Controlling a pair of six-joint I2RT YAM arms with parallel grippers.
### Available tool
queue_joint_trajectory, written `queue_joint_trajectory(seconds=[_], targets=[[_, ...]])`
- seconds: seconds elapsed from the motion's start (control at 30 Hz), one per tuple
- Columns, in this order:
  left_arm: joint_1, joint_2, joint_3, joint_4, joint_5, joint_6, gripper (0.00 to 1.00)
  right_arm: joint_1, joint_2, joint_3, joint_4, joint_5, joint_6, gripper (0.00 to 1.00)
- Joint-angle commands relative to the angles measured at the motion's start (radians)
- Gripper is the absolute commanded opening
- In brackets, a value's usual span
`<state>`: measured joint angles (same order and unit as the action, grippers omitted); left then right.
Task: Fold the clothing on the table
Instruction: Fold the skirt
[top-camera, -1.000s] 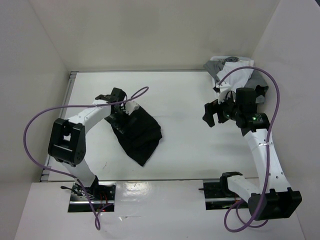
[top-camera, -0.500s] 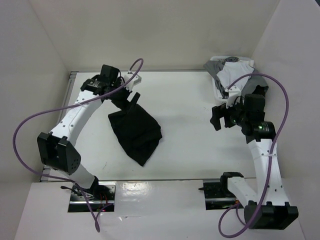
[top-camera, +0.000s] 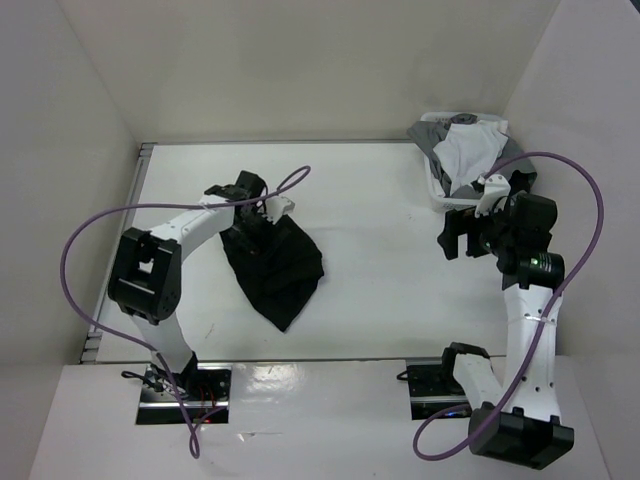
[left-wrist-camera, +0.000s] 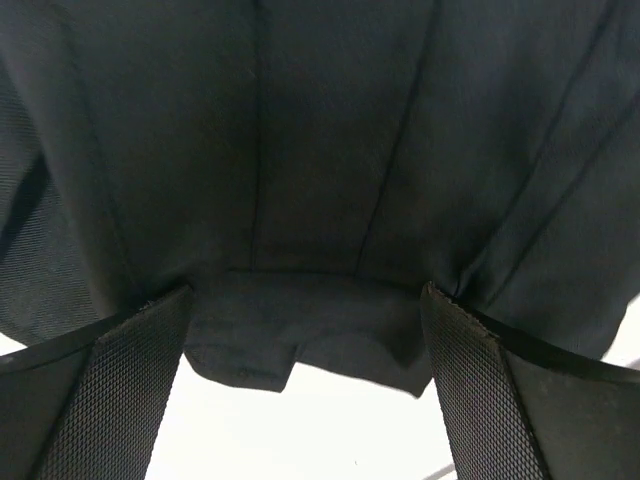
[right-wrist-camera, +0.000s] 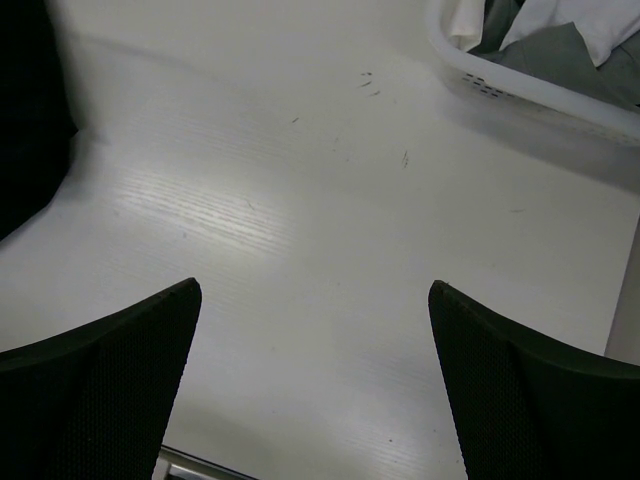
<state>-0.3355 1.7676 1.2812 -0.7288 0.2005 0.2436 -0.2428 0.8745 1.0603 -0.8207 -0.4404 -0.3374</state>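
Left wrist: soft black ridged clothing (left-wrist-camera: 320, 150) beneath wide-open, empty left tool (left-wrist-camera: 307, 320); right tool (right-wrist-camera: 312, 300) likewise gaping, empty.

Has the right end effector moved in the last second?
Yes. The right end effector has drifted right, away from the clothing, toward the basket.

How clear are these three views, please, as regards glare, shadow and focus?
Top external: even light, glare on the near ledge, the clothing a nearly featureless black. Left wrist: dim, the clothing fills the frame, its ridges faint. Right wrist: a soft sheen on the table, the basket casting a soft shadow.
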Motion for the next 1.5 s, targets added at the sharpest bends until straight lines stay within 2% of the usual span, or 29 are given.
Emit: queue_joint_trajectory(seconds=[0.0,0.2,0.4,0.6,0.77,0.97,1.07,1.1,1.2,1.3,1.37,1.47], targets=[[-0.036,0.016,0.062,0.1,-0.05,-0.038,1.0,-0.03,0.003,0.044,-0.024,-0.08,0.0,0.98],[-0.114,0.092,0.037,0.121,-0.076,-0.038,1.0,-0.03,0.012,0.063,-0.043,-0.08,0.0,0.98],[-0.256,0.125,-0.04,0.143,-0.087,-0.038,1.0,-0.039,0.021,0.072,-0.052,-0.09,0.0,0.98],[-0.375,0.135,-0.054,0.134,-0.107,-0.038,1.0,-0.039,0.021,0.063,-0.052,-0.1,0.0,0.98],[-0.401,0.02,0.009,0.095,-0.082,-0.029,1.0,-0.039,0.021,0.063,-0.052,-0.109,0.0,0.98],[-0.382,-0.161,0.122,0.023,-0.214,-0.02,1.0,-0.039,0.021,0.063,-0.052,-0.127,-0.009,0.98],[-0.286,-0.349,0.113,0.023,-0.223,-0.043,1.0,-0.039,0.021,0.063,-0.043,-0.136,0.001,0.98],[-0.214,-0.396,0.09,0.051,-0.223,-0.053,1.0,-0.039,0.021,0.063,-0.034,-0.136,0.001,0.98],[-0.088,-0.561,-0.04,0.091,-0.251,-0.111,1.0,-0.039,0.021,0.053,-0.006,-0.123,0.03,0.98],[0.124,-0.693,-0.136,0.114,-0.251,-0.185,1.0,-0.049,0.021,0.03,0.029,-0.109,0.063,0.98],[0.218,-0.755,-0.161,0.114,-0.218,-0.226,1.0,-0.049,0.03,0.021,0.043,-0.077,0.075,0.98],[0.419,-0.801,-0.203,0.104,-0.057,-0.25,1.0,-0.049,0.02,0.01,0.08,-0.048,0.103,0.98]])
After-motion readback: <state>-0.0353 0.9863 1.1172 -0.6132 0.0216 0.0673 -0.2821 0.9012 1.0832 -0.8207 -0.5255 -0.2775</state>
